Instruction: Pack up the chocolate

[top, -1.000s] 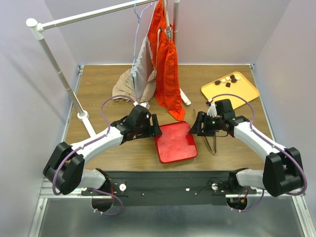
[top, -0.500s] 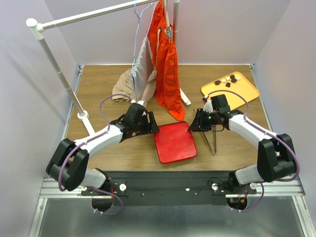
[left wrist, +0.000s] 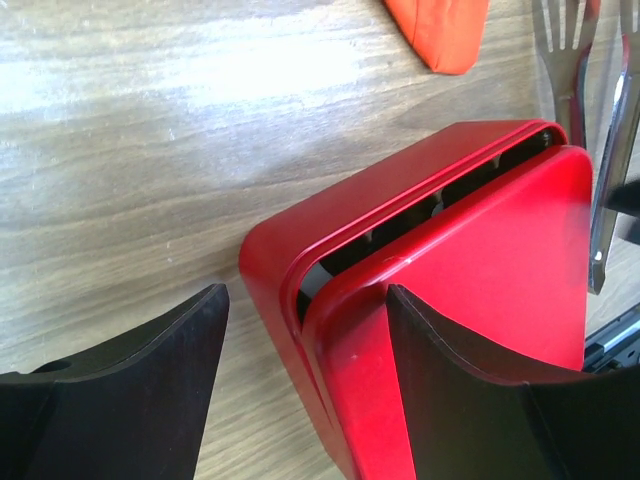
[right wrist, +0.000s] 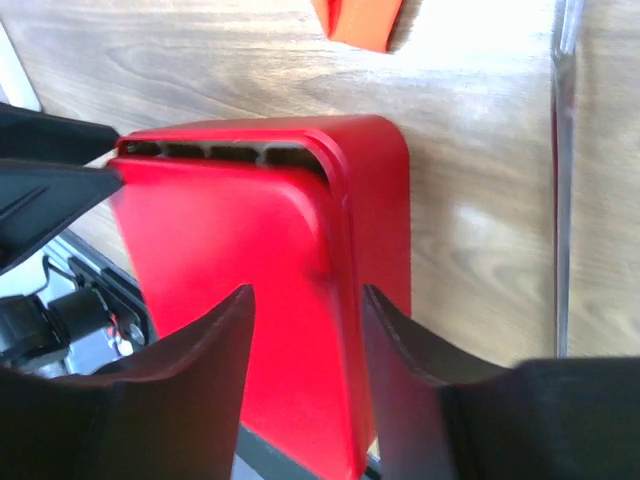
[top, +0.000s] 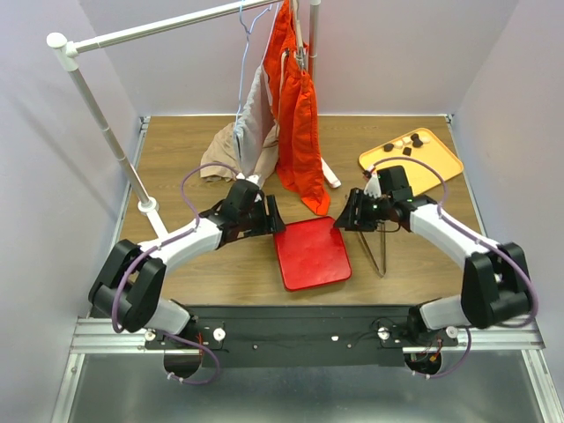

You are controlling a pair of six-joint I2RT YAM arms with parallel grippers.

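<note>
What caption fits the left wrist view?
Left end effector straddles a corner of the glossy red square lid, ajar on its red box.

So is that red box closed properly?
Not quite. The lid lies on the red box but out of line with it, leaving a gap along one edge where the inner dividers show.

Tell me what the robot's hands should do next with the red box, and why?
Probably grip the red lid at its far corners and lift it off. The left hand and right hand stand open astride it; it sits askew on its box, and the chocolates lie on the yellow tray.
</note>
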